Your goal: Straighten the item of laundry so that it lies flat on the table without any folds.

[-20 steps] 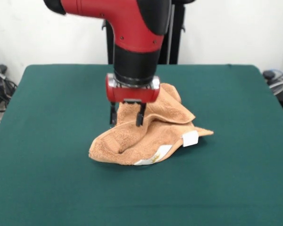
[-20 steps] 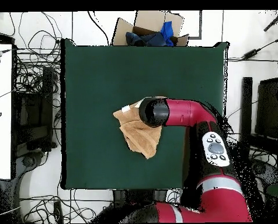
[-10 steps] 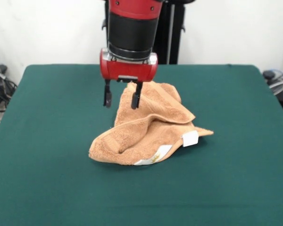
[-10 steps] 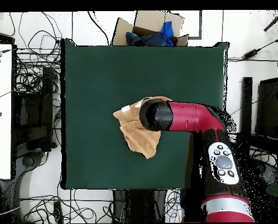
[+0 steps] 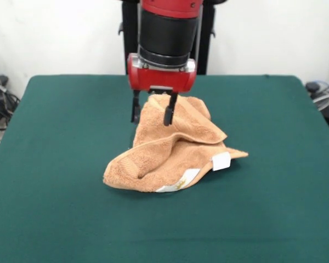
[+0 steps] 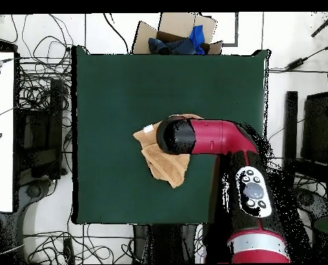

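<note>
While I watch, claw [image 5: 152, 113] hanging spread open and empty high over the towel, towel crumpled in folds, mid-table [image 5: 60, 208], white tag [image 5: 221, 161] showing.

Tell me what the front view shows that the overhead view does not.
Only the front view shows the tool, open and empty, hanging well above the crumpled towel, plus the label strip at the near hem. Only the overhead view shows the whole green table and the cardboard box beyond it; there the arm hides the tool. Both show the towel still folded and its white tag.
</note>
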`<state>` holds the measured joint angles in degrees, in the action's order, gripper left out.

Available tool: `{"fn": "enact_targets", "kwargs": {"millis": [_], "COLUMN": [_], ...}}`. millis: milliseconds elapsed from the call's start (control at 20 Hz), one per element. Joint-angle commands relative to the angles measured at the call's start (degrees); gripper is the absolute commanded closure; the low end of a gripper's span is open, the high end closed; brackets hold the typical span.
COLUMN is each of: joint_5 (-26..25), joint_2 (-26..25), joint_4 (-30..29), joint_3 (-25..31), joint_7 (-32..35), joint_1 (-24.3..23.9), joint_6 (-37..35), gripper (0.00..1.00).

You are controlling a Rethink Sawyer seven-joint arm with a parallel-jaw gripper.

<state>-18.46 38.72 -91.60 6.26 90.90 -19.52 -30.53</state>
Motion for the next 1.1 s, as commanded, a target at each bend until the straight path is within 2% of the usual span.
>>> {"fn": "enact_targets", "kwargs": {"millis": [50,250,550,850,1100], "joint_5": [-0.6,-0.2,1.6,3.2,3.8], "joint_2": [-5.3,-8.7,-12.0,-14.8,-14.9], "joint_4": [-1.8,-1.3,-1.0,-0.9,-2.5], "joint_3": [-0.7,-2.6,-3.7,-4.4,-3.6], "joint_7": [10.3,14.2,16.2,15.1,13.2], "joint_1": [5.1,8.1,10.3,10.6,9.4], "joint_6": [1.1,5.8,9.8,14.1,15.8], "gripper": [0.00,0.00,0.00,0.00,0.00]}}
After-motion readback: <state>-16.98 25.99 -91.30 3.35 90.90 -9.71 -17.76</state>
